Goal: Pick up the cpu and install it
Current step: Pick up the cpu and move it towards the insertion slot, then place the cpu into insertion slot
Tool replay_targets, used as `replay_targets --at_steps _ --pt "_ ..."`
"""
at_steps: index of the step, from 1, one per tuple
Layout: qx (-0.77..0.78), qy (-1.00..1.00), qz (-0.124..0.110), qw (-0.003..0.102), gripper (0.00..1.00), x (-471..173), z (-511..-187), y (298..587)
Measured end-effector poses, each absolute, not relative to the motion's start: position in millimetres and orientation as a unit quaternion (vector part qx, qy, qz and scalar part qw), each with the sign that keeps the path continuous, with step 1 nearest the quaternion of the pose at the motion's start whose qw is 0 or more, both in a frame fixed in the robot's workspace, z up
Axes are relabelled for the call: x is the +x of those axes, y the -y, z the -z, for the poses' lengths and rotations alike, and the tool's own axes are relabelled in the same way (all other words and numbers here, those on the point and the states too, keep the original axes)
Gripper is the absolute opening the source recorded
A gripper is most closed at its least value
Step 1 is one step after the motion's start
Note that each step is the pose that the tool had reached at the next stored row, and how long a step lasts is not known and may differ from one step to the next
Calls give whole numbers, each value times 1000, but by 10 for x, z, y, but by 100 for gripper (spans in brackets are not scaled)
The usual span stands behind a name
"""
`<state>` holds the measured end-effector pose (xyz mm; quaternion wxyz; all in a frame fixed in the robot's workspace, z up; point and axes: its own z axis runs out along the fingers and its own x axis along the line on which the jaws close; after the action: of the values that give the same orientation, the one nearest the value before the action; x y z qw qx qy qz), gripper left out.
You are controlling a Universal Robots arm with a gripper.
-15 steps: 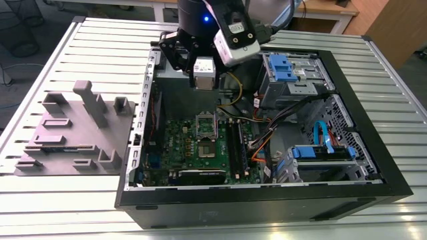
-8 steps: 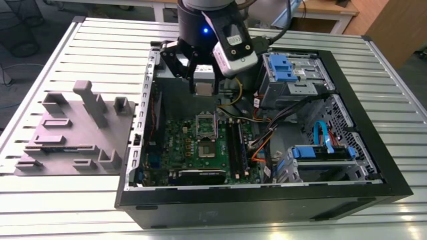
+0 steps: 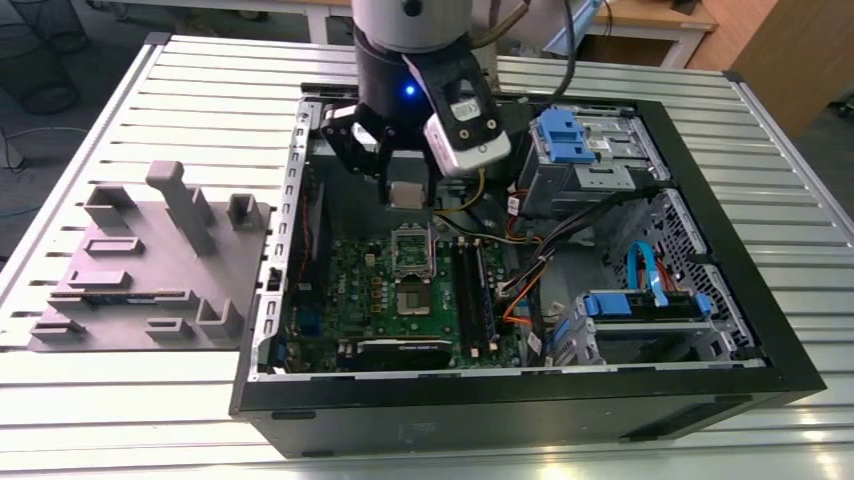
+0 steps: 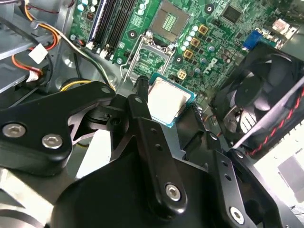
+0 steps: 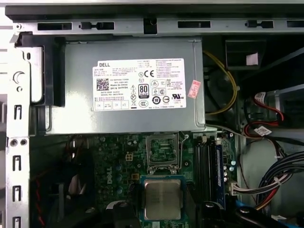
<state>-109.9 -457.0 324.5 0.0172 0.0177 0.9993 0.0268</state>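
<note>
My arm (image 3: pixel 407 40) comes straight down into an open computer case (image 3: pixel 534 410) that lies on its side on a slatted metal table (image 3: pixel 120 420). The wrist is upright and the black fingers (image 4: pixel 142 128) point down at the green circuit board (image 3: pixel 360 300). My gripper (image 3: pixel 404 182) is closed to a narrow gap on the cpu (image 4: pixel 167 100). Its jaws press on opposite edges of the small square chip, which is held roughly flat with its pale metal top facing up. The chip hangs clear of the board, just above the metal socket frame (image 5: pixel 163 152), which stands open. The long black memory slots (image 4: pixel 111 21) run just beside the socket, to one side of my tool. A black fan (image 4: pixel 256 95) sits close on the other side. The big grey power-supply box (image 5: pixel 133 85) lies just beyond the socket. Outside the case, well away from my tool on the exterior view's left, a grey moulded parts tray (image 3: pixel 147 260) rests on the table.
</note>
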Motion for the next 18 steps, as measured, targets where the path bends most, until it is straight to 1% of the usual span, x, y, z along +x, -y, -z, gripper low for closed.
replay_targets --at_steps 7,18 --pt "18 -999 -27 17 48 -1099 -3115 4685" --pt "18 -999 -27 17 48 -1097 -3019 4709"
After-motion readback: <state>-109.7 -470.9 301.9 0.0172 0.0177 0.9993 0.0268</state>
